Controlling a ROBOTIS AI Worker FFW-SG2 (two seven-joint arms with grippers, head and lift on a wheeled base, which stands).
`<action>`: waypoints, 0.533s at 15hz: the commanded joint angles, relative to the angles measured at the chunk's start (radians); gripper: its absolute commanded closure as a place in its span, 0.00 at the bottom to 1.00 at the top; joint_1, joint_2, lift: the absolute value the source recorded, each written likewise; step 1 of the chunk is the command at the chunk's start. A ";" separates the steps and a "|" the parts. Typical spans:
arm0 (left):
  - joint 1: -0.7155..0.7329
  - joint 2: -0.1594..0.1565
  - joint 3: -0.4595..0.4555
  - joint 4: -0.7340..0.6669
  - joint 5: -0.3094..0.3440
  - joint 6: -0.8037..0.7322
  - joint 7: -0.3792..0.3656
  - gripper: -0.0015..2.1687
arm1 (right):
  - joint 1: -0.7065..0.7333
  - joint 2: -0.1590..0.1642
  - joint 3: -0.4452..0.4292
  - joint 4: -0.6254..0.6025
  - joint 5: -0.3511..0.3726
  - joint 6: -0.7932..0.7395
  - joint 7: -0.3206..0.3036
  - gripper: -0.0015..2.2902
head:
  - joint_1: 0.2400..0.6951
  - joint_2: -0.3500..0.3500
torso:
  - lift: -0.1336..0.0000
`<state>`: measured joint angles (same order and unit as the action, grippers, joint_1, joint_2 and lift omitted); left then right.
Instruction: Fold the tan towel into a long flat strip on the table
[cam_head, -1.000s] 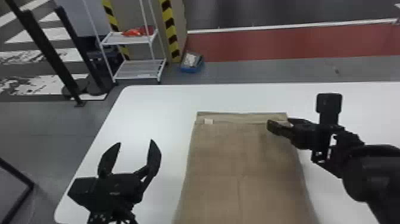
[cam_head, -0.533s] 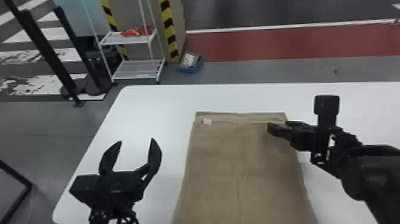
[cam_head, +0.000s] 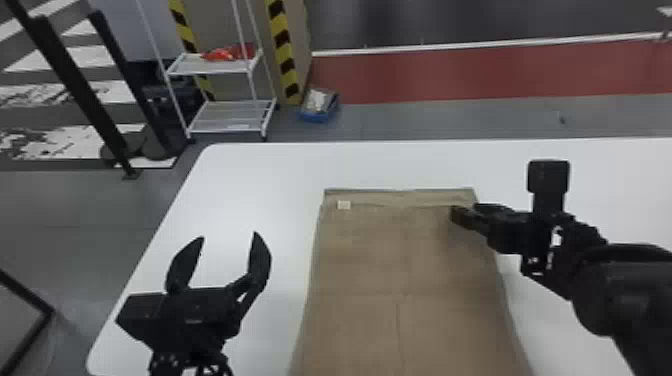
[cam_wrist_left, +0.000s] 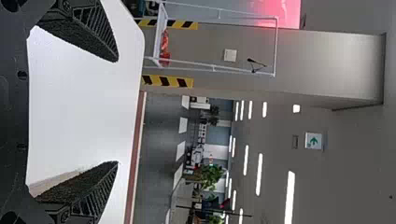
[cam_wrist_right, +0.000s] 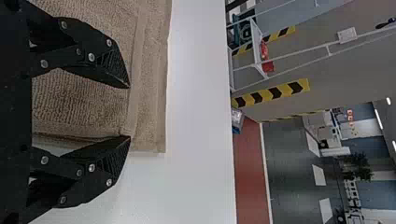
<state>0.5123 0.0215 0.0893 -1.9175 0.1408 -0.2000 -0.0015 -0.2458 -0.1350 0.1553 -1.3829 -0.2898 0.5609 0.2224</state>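
A small pale label (cam_head: 344, 205) marked the far left corner of the tan towel (cam_head: 400, 260), and a green arrow sign (cam_wrist_left: 313, 141) hung beyond. The towel lay slightly farther left on the tabletop (cam_head: 250, 175) than a second earlier, and the scene had slid slightly leftward in the head view. The left tool (cam_head: 229, 234) sat a little nearer the towel, its tips wide apart; the right tool (cam_head: 463, 207), only partly open, was at the far right corner, contact unclear. The bottom edge cut off the towel's near end.
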 joint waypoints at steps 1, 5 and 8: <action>0.000 0.000 0.000 0.000 -0.001 0.000 0.000 0.04 | 0.003 0.000 0.000 -0.008 -0.002 0.000 0.000 0.26 | 1.00 0.72 | 0.08; 0.002 0.000 0.000 -0.002 -0.001 0.000 0.000 0.04 | 0.005 0.003 0.000 -0.013 -0.003 -0.003 0.000 0.26 | 1.00 0.73 | 0.08; 0.002 0.002 0.000 -0.002 -0.001 0.000 0.000 0.04 | -0.003 0.005 0.001 -0.013 0.000 -0.003 0.003 0.30 | 1.00 0.73 | 0.08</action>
<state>0.5138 0.0222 0.0890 -1.9182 0.1396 -0.2001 -0.0015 -0.2437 -0.1306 0.1554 -1.3959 -0.2928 0.5577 0.2232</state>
